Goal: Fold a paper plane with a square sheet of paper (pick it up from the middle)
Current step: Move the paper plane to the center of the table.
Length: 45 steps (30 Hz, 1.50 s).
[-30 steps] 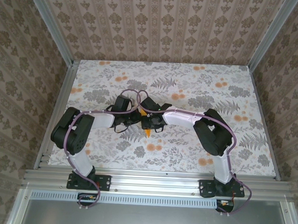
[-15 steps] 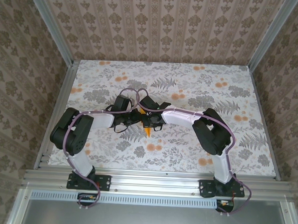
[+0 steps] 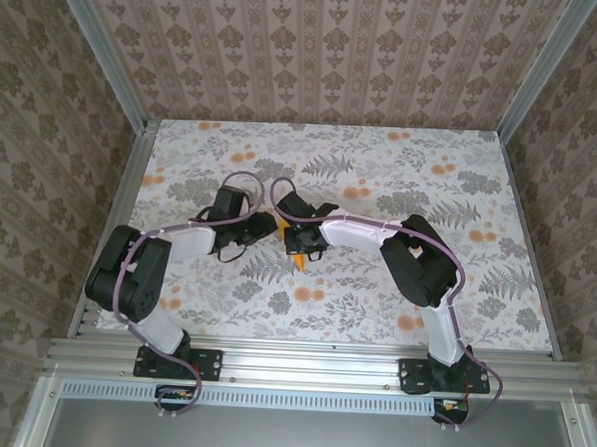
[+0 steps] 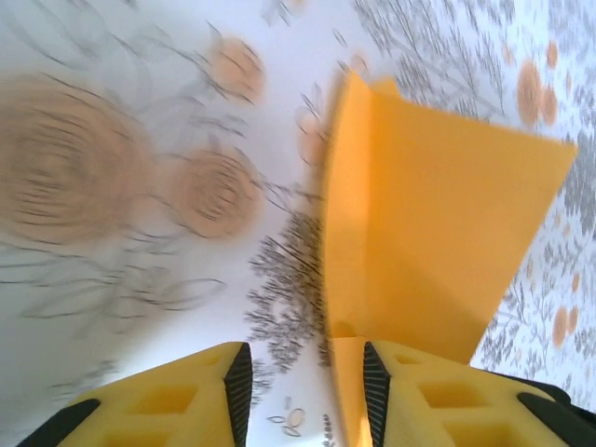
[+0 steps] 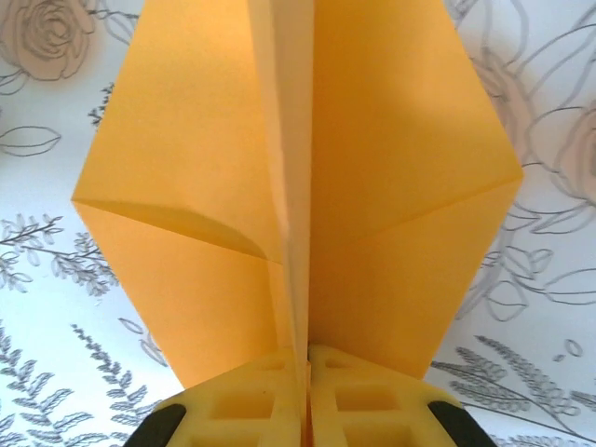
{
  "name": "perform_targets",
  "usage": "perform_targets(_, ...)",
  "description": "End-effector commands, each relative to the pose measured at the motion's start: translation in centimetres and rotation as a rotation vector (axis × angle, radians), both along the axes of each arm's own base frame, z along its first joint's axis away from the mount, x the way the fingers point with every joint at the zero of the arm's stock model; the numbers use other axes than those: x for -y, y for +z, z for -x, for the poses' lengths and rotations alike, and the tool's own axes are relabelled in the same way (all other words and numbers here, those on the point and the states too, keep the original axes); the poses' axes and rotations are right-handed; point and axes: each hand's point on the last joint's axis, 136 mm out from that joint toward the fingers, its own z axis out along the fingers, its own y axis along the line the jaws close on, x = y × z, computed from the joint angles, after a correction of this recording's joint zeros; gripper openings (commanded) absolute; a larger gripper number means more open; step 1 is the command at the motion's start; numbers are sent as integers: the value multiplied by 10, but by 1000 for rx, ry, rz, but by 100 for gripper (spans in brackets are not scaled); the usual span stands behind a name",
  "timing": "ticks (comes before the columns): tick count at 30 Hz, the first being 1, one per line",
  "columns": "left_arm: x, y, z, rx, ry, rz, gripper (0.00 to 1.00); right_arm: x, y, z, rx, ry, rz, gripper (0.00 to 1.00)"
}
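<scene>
Rail (image 3: 311, 362) of grey metal runs along the near edge of the table, and both arms are bolted to it. The left arm (image 3: 136, 275) bends up and leans in toward the middle. The right arm (image 3: 421, 265) does the same from the other side. Their tips come close together near the middle of the flowery tablecloth (image 3: 374, 313).

The right gripper (image 5: 305, 372) has its two yellow fingers pressed together. They are clamped on the orange-yellow paper (image 5: 307, 186), right on the fold that runs down its middle. The paper is folded, with one flap spreading out on each side of that fold. From above, a small orange point of it pokes out toward the near side, just under this gripper.

The left gripper (image 4: 303, 372) sits just beside the right one. Its yellow fingers are apart, with a gap between them. One edge of the paper stands in that gap, close against one finger. The other finger is not touching it.

Past the grippers the cloth goes on, with grey leaves and orange flowers, to the back of the table. Behind it stand walls (image 3: 317, 54) covered in a brown pattern, with metal posts in the corners.
</scene>
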Motion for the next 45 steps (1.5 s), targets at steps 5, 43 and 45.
perform_targets(5,-48,6,5,-13,110,-83,50,59,35,-35,84,-97,112,10)
perform_targets(43,-61,5,8,-17,107,-161,57,90,-13,-82,36,-101,328,17)
perform_targets(45,-63,10,6,-7,108,-178,58,87,7,-87,70,-102,302,22)
